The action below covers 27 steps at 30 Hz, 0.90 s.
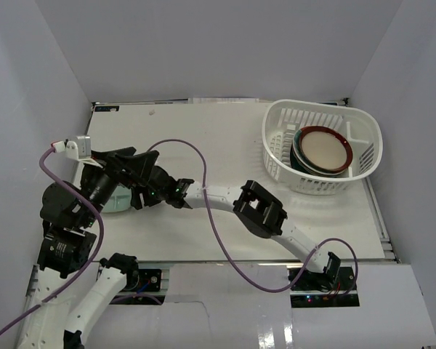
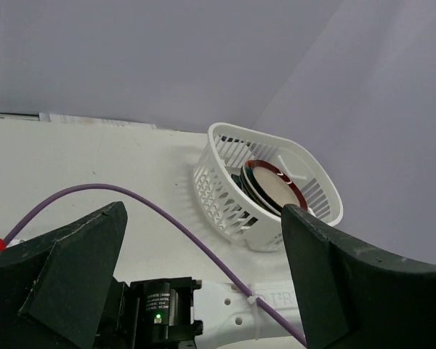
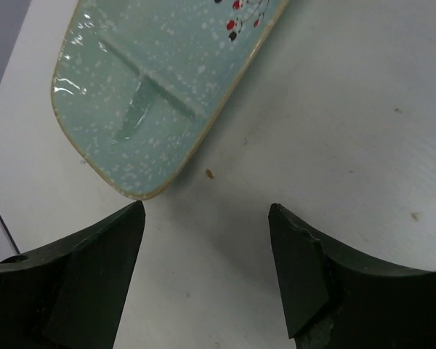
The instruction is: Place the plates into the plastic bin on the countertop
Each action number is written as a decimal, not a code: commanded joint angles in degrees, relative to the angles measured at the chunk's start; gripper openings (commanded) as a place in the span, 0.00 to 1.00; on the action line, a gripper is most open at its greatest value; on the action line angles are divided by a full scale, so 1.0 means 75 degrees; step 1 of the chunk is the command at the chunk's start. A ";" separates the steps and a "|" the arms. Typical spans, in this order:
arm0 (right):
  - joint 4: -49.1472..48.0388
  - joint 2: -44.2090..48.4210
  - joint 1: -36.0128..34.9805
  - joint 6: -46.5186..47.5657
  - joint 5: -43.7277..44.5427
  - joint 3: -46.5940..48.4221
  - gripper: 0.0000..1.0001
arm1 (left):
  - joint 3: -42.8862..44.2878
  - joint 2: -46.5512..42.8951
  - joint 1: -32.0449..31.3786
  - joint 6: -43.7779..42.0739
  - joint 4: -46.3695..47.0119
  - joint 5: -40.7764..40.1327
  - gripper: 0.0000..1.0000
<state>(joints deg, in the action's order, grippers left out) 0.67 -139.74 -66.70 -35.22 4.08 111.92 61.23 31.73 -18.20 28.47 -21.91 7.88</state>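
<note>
From above, the pale-green plate (image 1: 116,205) lies far left of the plastic bin (image 1: 305,185). The left hand (image 2: 202,214), open and empty, faces the bin. My right hand (image 3: 207,207) is open at the plate's end; I should pinch its rim low.

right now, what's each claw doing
left claw: open, empty
right claw: open, empty, with the pale-green plate just beyond its tips
</note>
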 commanded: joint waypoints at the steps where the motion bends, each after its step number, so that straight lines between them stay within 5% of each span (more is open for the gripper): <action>1: 0.0240 -0.0269 -0.0095 -0.0178 -0.0122 0.0686 0.76 | -0.0160 0.0024 -0.0047 0.0141 -0.0196 0.0098 0.98; 4: 0.0157 -0.0352 -0.0095 -0.0307 -0.0099 0.0699 0.84 | -0.0382 -0.0023 -0.0046 0.0247 -0.0196 0.0156 0.98; 8: 0.0705 -0.0807 -0.0049 -0.0518 0.0217 0.1269 0.82 | -0.0559 -0.0105 -0.0035 0.0352 -0.0207 0.0250 0.98; 11: 0.1198 -0.1322 -0.0048 -0.0588 0.0428 0.1729 0.63 | -0.0606 -0.0257 -0.0047 0.0294 -0.0254 0.0145 0.98; 12: 0.1293 -0.1406 -0.0037 -0.0600 0.0510 0.1915 0.49 | -0.0582 -0.0315 -0.0035 0.0259 -0.0289 0.0098 0.98; 18: 0.1282 -0.1455 -0.0037 -0.0612 0.0722 0.1649 0.24 | -0.0500 -0.0398 -0.0047 0.0013 -0.0477 -0.0172 0.98; 22: 0.0256 -0.0191 0.0045 -0.0648 0.1108 -0.0756 0.08 | -0.0641 -0.0398 -0.0047 -0.0116 -0.0524 -0.0172 0.98; 27: -0.1212 0.2621 0.0443 -0.0495 0.1542 -0.4078 0.08 | -0.0886 -0.0492 -0.0046 -0.0222 -0.0594 -0.0359 0.98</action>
<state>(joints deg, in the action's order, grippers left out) -5.67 -128.31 -65.91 -40.97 9.78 91.22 55.92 28.29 -18.24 28.05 -25.15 6.61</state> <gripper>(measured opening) 0.079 0.978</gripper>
